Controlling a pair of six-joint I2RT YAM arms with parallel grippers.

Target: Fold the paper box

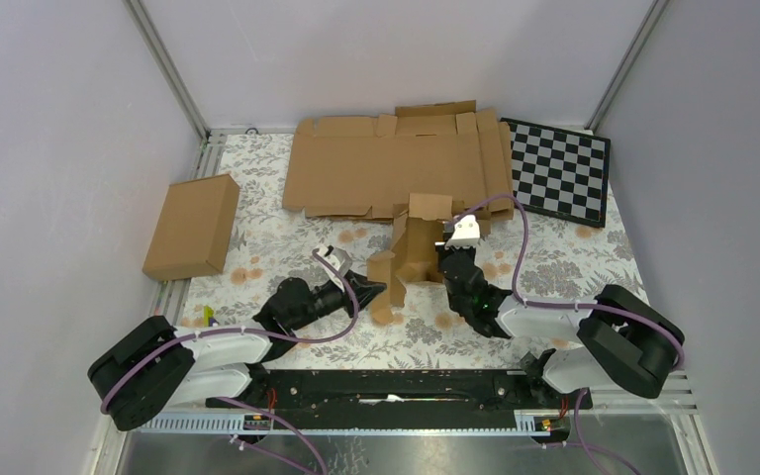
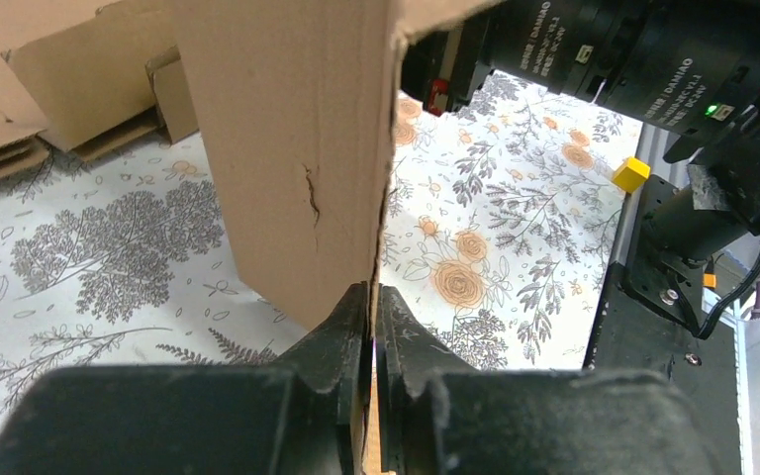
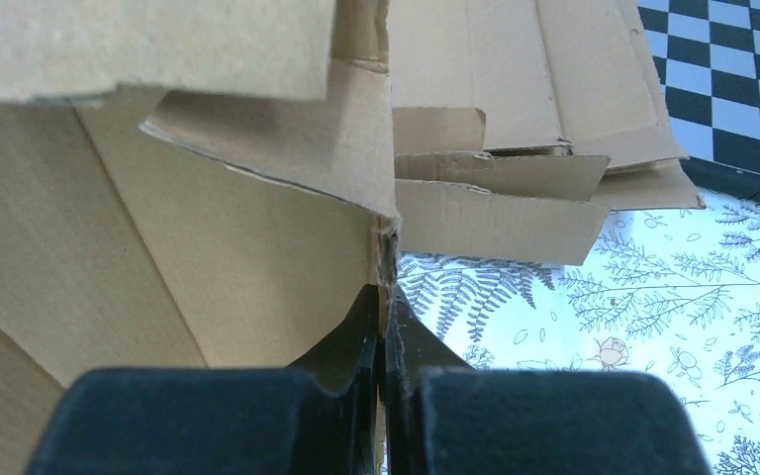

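The paper box point(image 1: 414, 249), a small brown corrugated mailer with tabbed flaps, stands half-raised in the middle of the flowered table. My left gripper point(image 1: 374, 288) is shut on the thin edge of its left panel point(image 2: 302, 168); the card runs between the two fingertips point(image 2: 373, 297). From the right, my right gripper point(image 1: 447, 259) is shut on the edge of another panel point(image 3: 237, 267), which fills the left half of that wrist view, with a bent flap point(image 3: 287, 139) hanging above the jaws point(image 3: 384, 297).
Wide flat cardboard sheets point(image 1: 396, 163) lie behind the box. A closed brown carton point(image 1: 193, 226) sits at the left edge. A checkerboard point(image 1: 559, 170) lies at the back right. A small yellow block point(image 2: 630, 175) rests by the rail near the right arm's base.
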